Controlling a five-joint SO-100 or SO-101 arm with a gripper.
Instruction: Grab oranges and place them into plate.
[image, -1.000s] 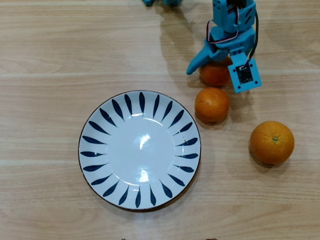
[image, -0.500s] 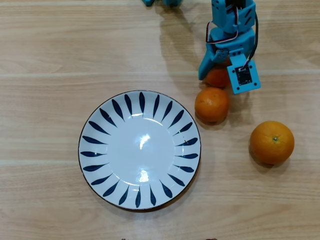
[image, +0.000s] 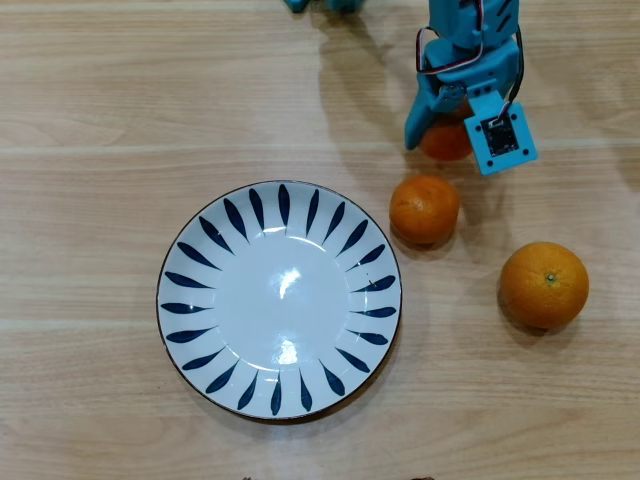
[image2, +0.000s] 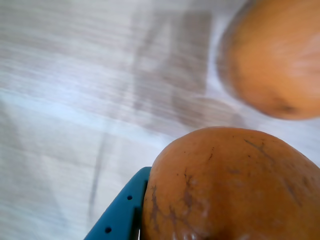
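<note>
Gripping a small orange (image: 446, 141) in tool (image: 450, 135); second small orange (image: 424, 208) just beside it, toward plate (image: 200, 260). Large orange (image: 544, 284) sits apart on worktop (image: 100, 120).

Three oranges (image: 446, 142) (image: 424, 209) (image: 544, 285), one plate (image: 279, 299), one gripper (image: 450, 135), all on one table (image: 100, 150).

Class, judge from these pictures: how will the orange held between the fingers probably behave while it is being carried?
The held orange is round, so it may roll out of the gripper if the fingers loosen. Its dimpled skin probably gives some grip. It looks firm, unlikely to squash.
</note>
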